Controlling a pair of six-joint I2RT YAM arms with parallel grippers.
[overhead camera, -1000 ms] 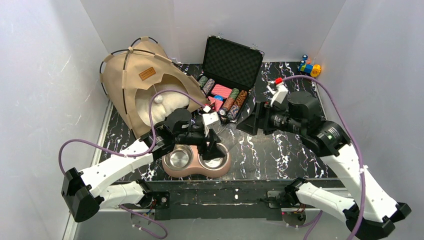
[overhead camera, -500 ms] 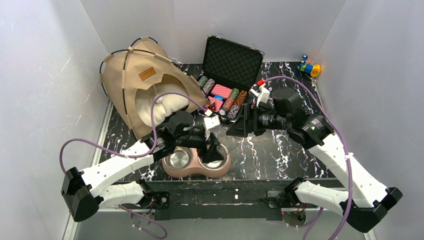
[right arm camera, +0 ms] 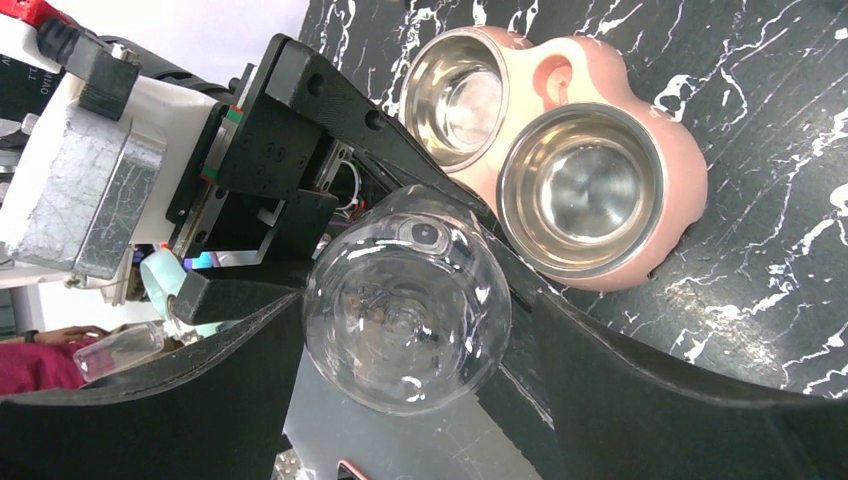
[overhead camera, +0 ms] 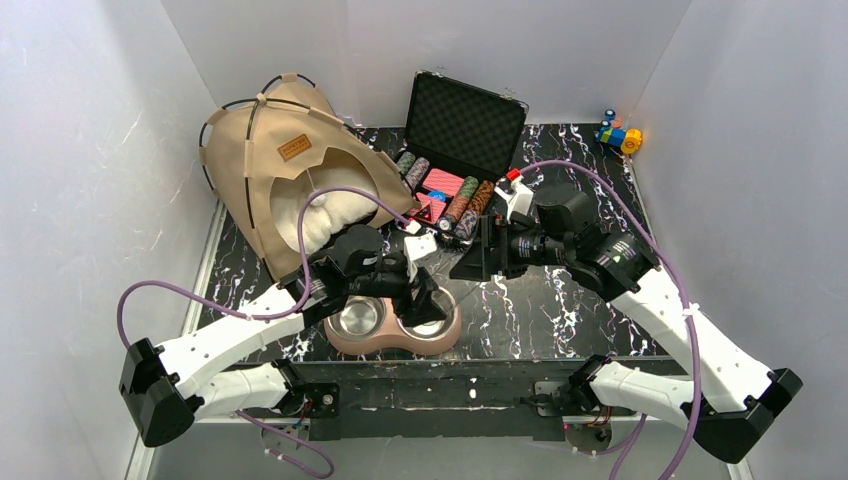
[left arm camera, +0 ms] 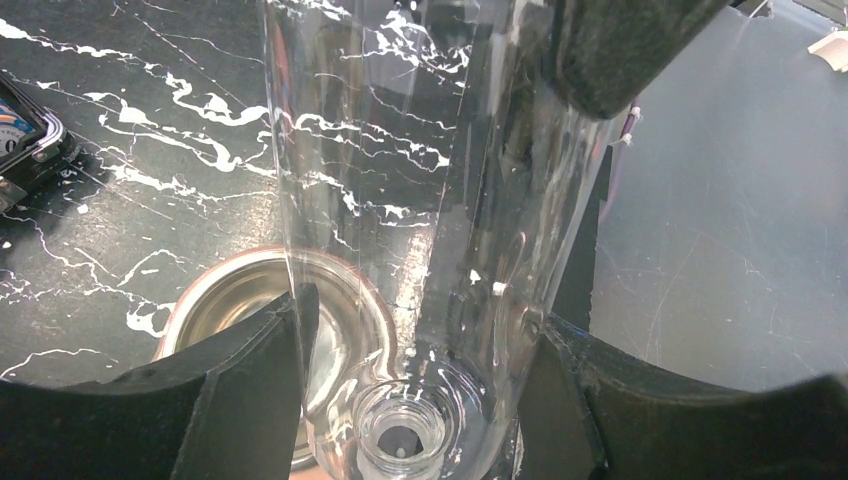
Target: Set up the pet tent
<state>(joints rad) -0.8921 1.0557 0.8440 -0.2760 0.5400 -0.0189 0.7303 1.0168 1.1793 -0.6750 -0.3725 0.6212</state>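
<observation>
The pet tent [overhead camera: 262,165] stands at the back left: tan canvas on thin black poles, a brown label [overhead camera: 294,148], and an arched entrance with a fluffy white cushion [overhead camera: 322,215] inside. Neither gripper touches it. My left gripper [overhead camera: 424,291] [left arm camera: 420,350] is shut on a clear plastic bottle [left arm camera: 430,190], held lying over the pet bowl with its neck toward the wrist. My right gripper [overhead camera: 470,255] [right arm camera: 405,335] is open, one finger on each side of the bottle's base [right arm camera: 405,300], very close to it.
A pink double pet bowl [overhead camera: 345,340] [right arm camera: 680,190] sits at the near edge under the left gripper. An open black case [overhead camera: 462,122] with poker chips stands at the back centre. A small colourful toy [overhead camera: 620,136] lies at the back right.
My right arm has swung left toward the left gripper until its open fingers flank the bottle's base. My left gripper has barely moved.
</observation>
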